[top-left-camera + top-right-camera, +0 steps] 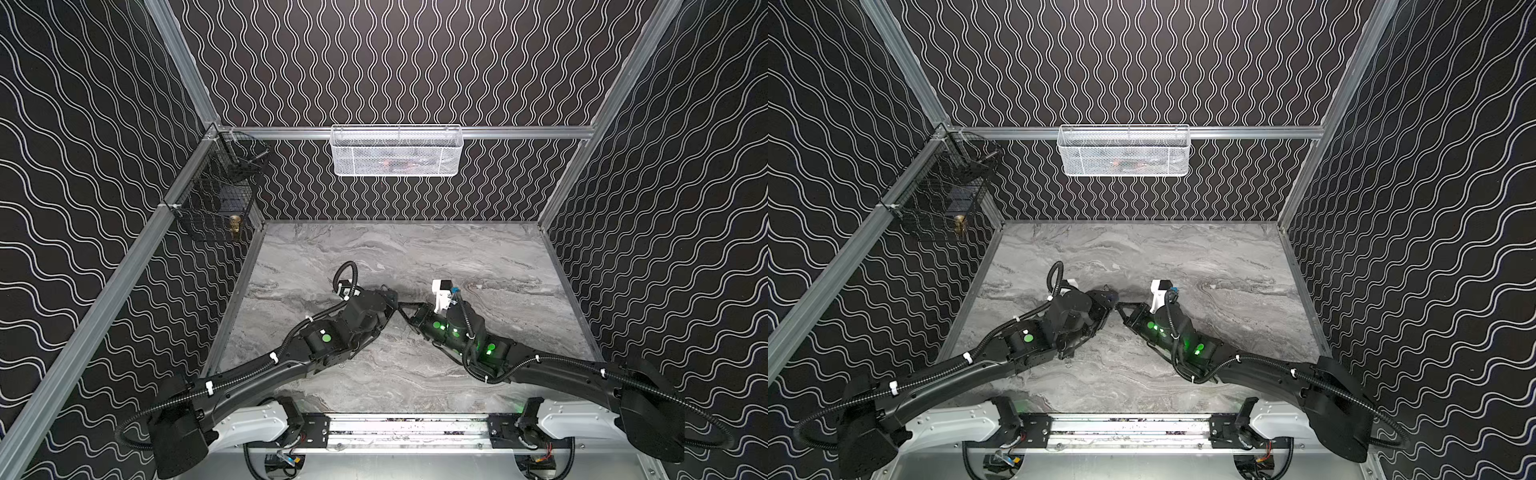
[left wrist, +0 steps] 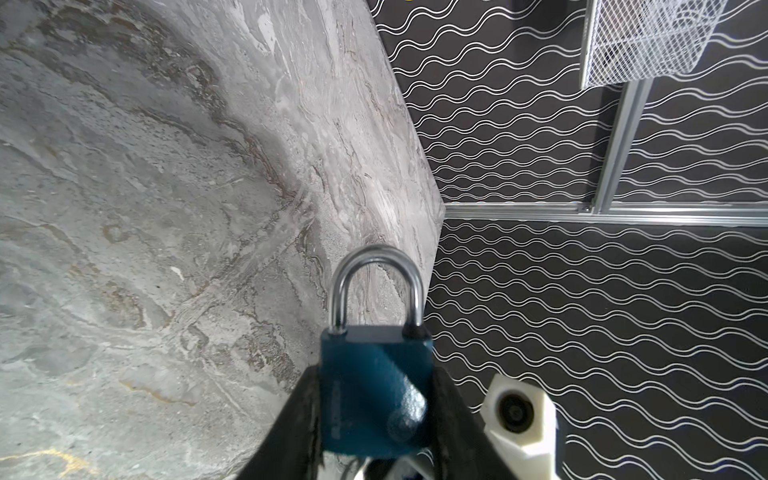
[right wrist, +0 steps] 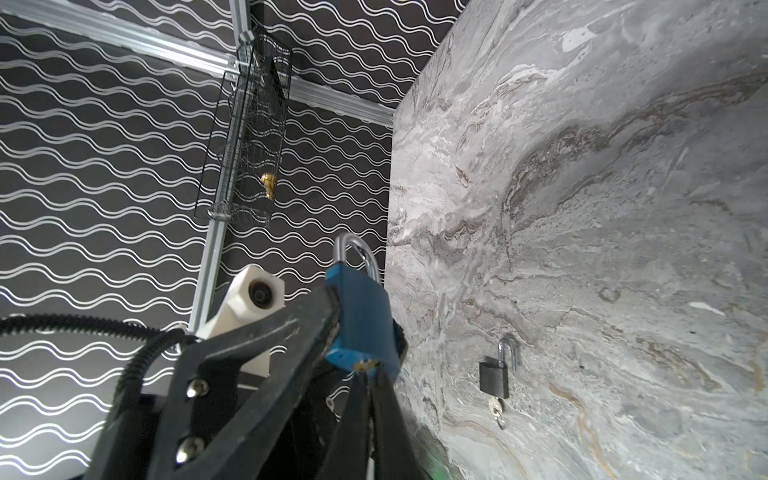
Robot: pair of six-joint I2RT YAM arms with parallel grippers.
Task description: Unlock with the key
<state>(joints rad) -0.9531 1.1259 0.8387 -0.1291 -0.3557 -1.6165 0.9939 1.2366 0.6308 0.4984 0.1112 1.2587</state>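
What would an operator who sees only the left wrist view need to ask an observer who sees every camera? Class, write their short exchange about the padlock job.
Operator: My view shows the blue padlock gripped by the left pincer, with the shackle closed. Where is the key?
Observer: The right pincer is shut on a small brass tip, seemingly the key, right against the padlock's underside.
Operator: Is anything else lying on the table?
Observer: Yes, a black padlock lies there, with a second key at its base.
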